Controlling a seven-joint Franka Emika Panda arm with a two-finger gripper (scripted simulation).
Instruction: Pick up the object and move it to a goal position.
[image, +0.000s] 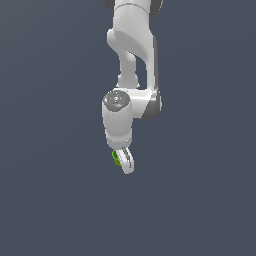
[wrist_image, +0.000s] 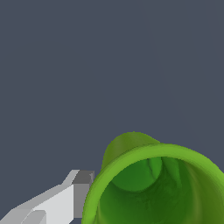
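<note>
The object is a small bright green cup. In the exterior view it peeks out at the exterior view's left side of my white gripper, at the low end of the arm. In the wrist view the object fills the near corner, its hollow mouth turned toward the camera and its rim wider than its body. One white and grey finger presses against the rim's side. The other finger is hidden behind the cup. The gripper is shut on the object.
A plain dark blue-grey surface fills the background on all sides. The white arm comes down from the top of the exterior view. No other objects show.
</note>
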